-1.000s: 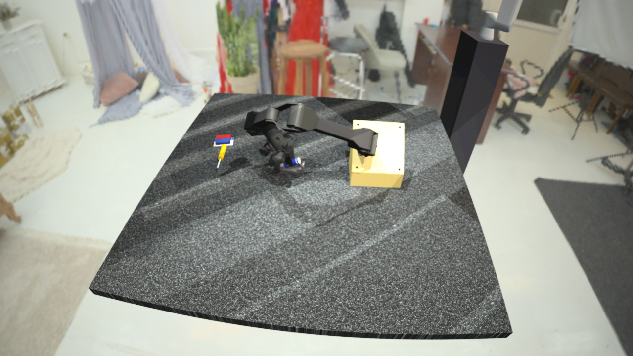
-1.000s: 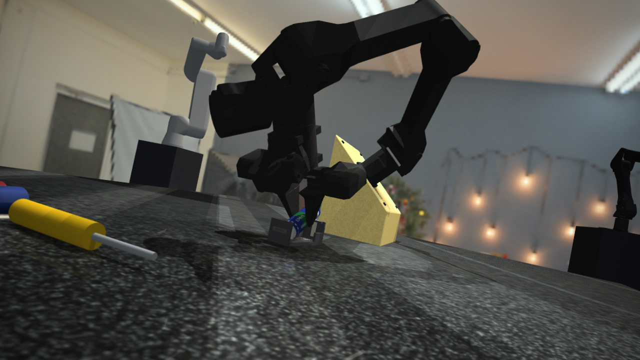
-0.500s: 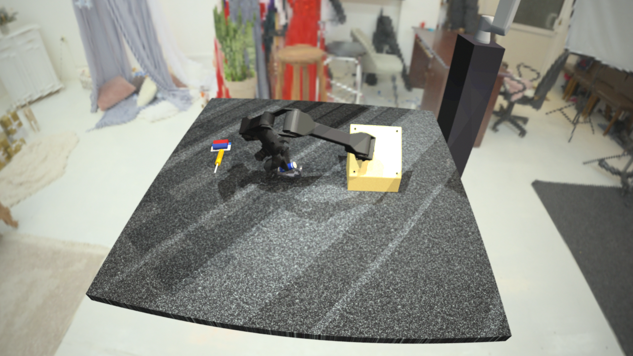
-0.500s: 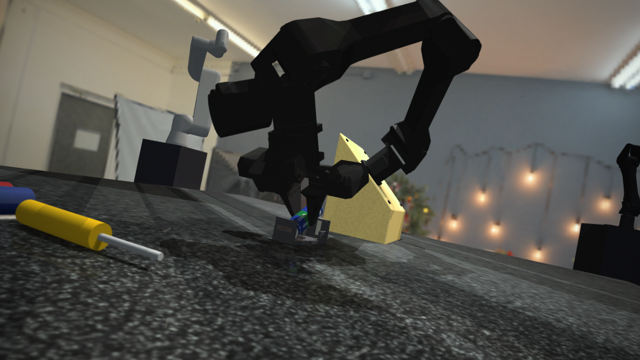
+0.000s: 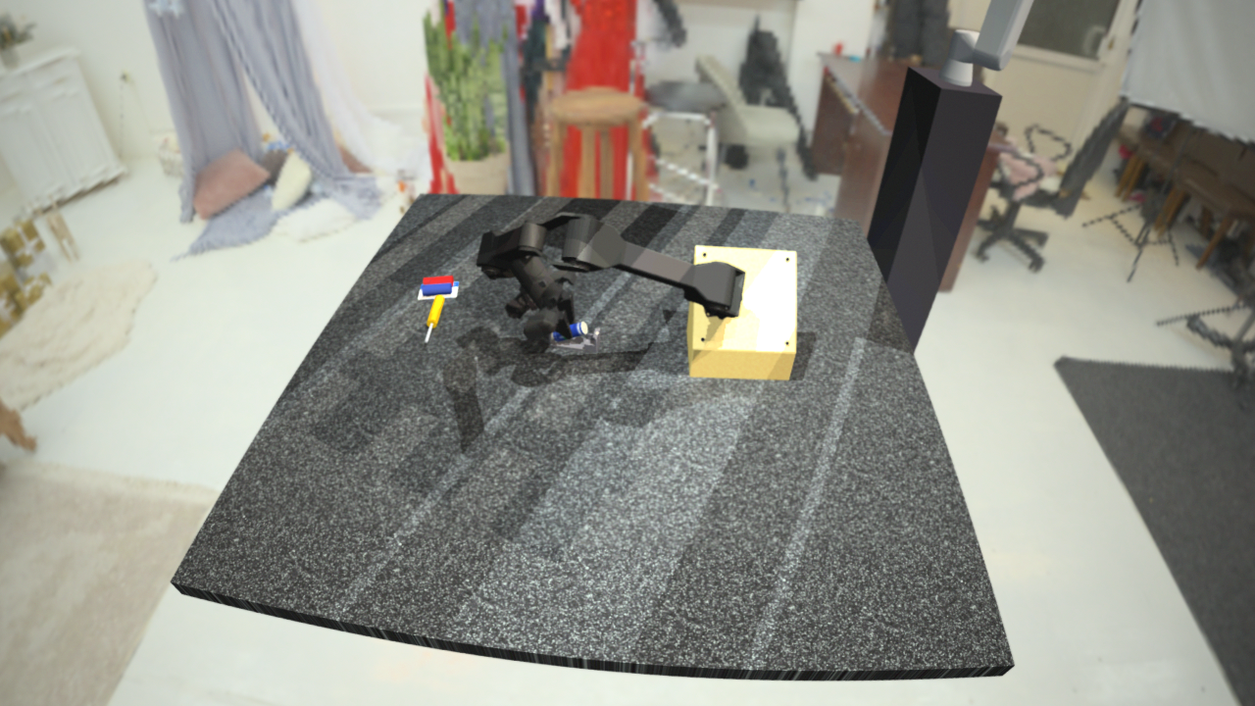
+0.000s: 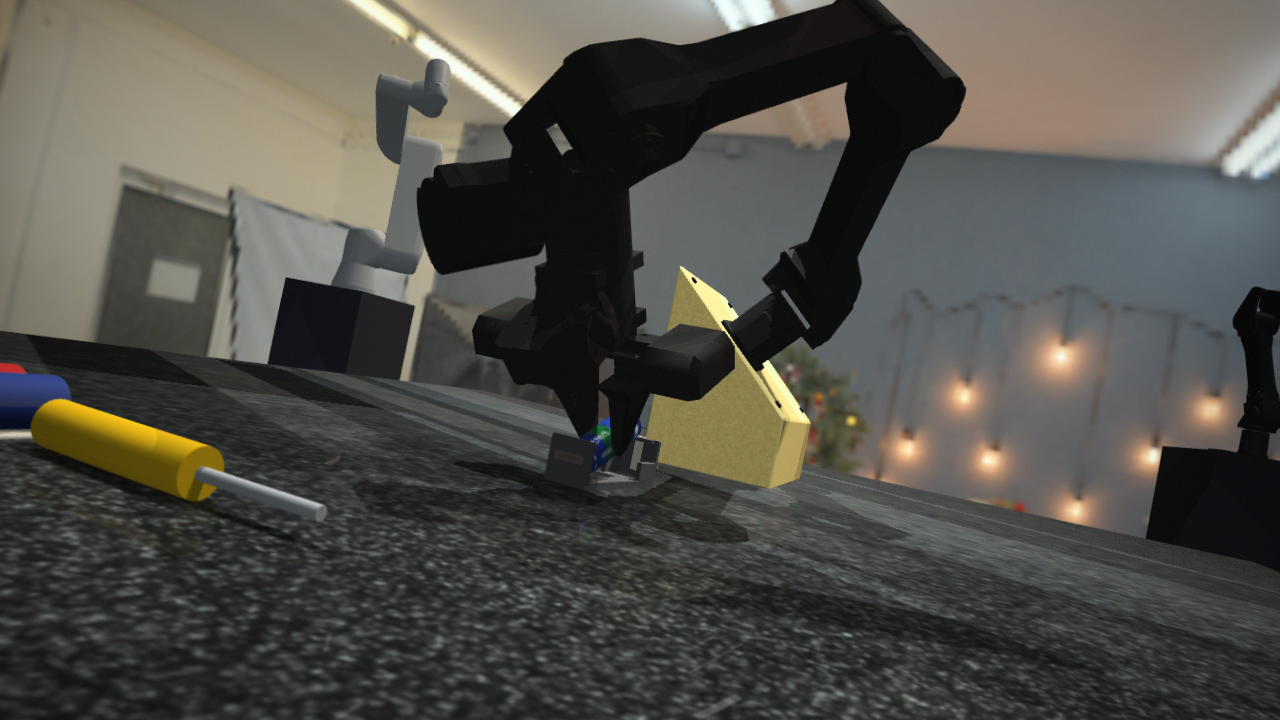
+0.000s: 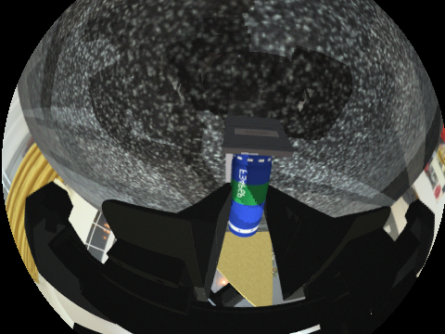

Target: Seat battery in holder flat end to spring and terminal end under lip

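Speckled granite table (image 5: 614,491) under striped shadows; string lights (image 6: 1056,358) glow behind.

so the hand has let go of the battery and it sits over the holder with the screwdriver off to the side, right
Not quite: the hand has not let go; it is shut on the battery, as the wrist view shows. The battery does sit over the holder, and the screwdriver lies off to the side.

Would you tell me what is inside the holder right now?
The battery, gripped by the hand, has its far end in the holder. The spring and holder floor are covered.
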{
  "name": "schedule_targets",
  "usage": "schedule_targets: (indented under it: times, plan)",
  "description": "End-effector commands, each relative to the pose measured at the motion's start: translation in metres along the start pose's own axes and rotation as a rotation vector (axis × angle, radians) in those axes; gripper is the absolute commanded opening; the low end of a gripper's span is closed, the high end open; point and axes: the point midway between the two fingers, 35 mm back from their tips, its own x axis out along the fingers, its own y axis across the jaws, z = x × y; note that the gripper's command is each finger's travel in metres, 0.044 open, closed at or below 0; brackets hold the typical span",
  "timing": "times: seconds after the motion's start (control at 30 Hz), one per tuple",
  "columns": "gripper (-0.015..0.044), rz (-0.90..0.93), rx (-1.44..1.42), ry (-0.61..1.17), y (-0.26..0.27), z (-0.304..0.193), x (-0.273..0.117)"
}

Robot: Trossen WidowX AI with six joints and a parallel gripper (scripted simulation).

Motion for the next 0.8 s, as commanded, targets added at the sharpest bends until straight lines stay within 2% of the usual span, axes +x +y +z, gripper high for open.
schedule_targets:
  times: [0.0, 0.77]
  plan:
    - [0.0087, -0.007, -0.002, -0.029, -0.0012, 0.0032, 0.0002]
    - [0.0087, -0.018, 0.006, -0.130, -0.0034, 0.0030, 0.0053]
